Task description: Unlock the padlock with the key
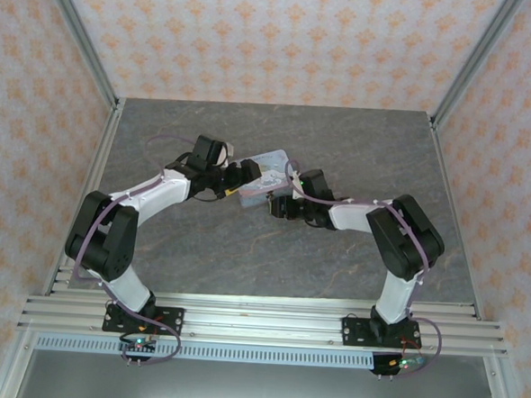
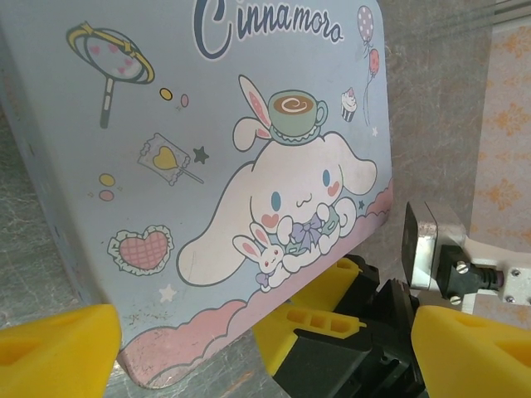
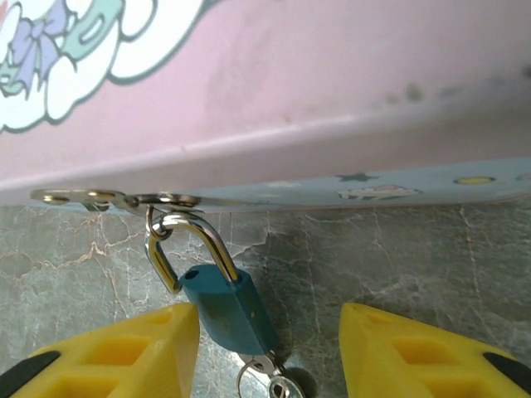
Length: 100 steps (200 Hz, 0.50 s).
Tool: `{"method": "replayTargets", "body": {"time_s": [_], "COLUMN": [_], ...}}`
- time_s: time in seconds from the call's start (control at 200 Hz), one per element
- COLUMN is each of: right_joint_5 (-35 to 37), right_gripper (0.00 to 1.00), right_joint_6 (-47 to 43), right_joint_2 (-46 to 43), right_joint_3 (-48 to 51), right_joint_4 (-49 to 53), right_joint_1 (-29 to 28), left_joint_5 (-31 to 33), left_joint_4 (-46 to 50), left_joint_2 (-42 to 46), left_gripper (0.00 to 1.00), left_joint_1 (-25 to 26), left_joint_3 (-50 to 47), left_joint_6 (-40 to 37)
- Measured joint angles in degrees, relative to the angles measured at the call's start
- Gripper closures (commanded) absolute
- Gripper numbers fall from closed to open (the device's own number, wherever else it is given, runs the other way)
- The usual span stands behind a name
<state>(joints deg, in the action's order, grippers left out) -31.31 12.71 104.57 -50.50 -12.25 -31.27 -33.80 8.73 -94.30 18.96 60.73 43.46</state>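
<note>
A small teal padlock (image 3: 228, 307) hangs by its metal shackle (image 3: 195, 236) from the hasp (image 3: 124, 200) of a pale blue cartoon tin (image 3: 274, 75). One shackle leg stands out of its hole in the lock body. A key (image 3: 280, 385) sticks in the lock's underside. My right gripper (image 3: 267, 356) is open around the padlock, and its left finger (image 3: 116, 352) is right beside the lock body. My left gripper (image 2: 265, 365) is open wide at the tin's (image 2: 207, 166) near corner, facing the right gripper's yellow fingers (image 2: 332, 311).
Both arms meet mid-table at the tin (image 1: 272, 163), the left gripper (image 1: 246, 175) on its left and the right gripper (image 1: 276, 203) in front of it. The grey marbled tabletop (image 1: 244, 252) is bordered by metal posts and patterned walls.
</note>
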Motion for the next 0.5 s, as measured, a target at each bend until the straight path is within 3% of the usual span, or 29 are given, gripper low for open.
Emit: {"method": "replayTargets", "body": {"time_s": [0.5], "right_joint_5": [-0.6], "right_gripper": [0.73], "right_joint_6": [-0.6], "right_joint_2": [1.4], "right_joint_3": [-1.0], "right_joint_4": [-0.2], "right_joint_1": [-1.6], "left_joint_5": [-0.2], "left_joint_4": [-0.4], "left_joint_2": [-0.3], "left_gripper": [0.09], "left_joint_1": [0.0], "left_joint_3": [0.0], "left_joint_6": [0.2]}}
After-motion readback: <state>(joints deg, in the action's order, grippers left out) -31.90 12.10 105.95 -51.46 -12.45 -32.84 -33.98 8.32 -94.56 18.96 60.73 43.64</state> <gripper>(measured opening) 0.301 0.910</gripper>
